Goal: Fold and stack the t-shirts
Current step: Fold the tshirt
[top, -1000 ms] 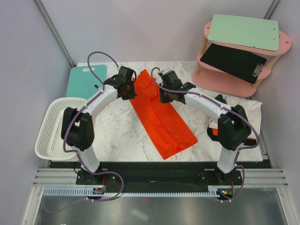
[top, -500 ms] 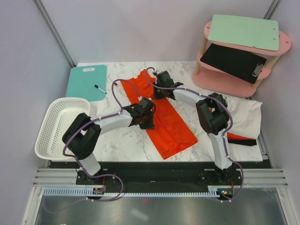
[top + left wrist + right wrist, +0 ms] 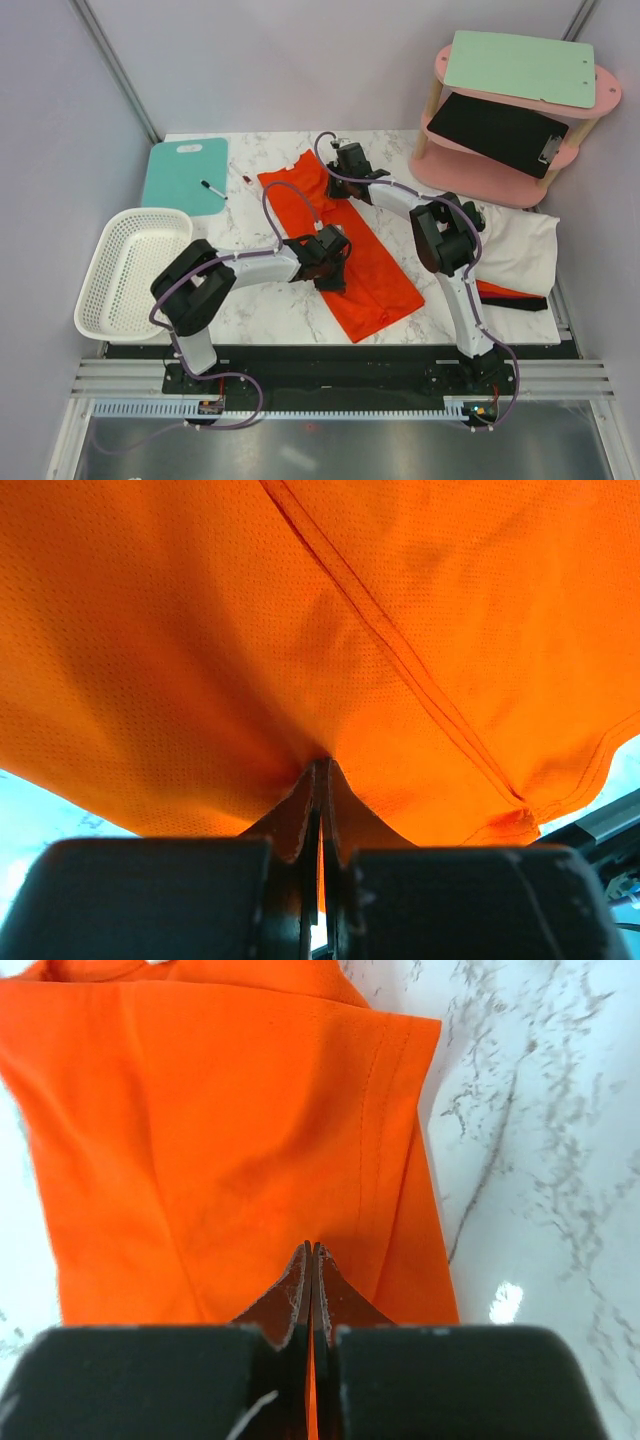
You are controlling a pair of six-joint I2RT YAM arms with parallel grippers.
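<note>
Pink shelf (image 3: 440, 172) holds green board (image 3: 520, 65), black clipboard (image 3: 495, 130). White basket (image 3: 128, 270) at marble table (image 3: 258, 302) left edge. Left claw (image 3: 318, 772), right claw (image 3: 312, 1256) each clamped on orange shirt (image 3: 385, 275).

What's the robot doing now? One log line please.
left gripper: shut on t-shirt | right gripper: shut on same t-shirt | fold: not yet done

Bare table (image 3: 245, 305) shows between the white basket (image 3: 95, 270) and the t-shirt (image 3: 375, 275), but the left arm (image 3: 255, 265) lies low across it. A teal board (image 3: 185, 170) and marker (image 3: 212, 188) fill the far left; the white cloth (image 3: 520, 245) and pink shelf (image 3: 470, 178) stand close beside the right arm (image 3: 400, 200)
</note>
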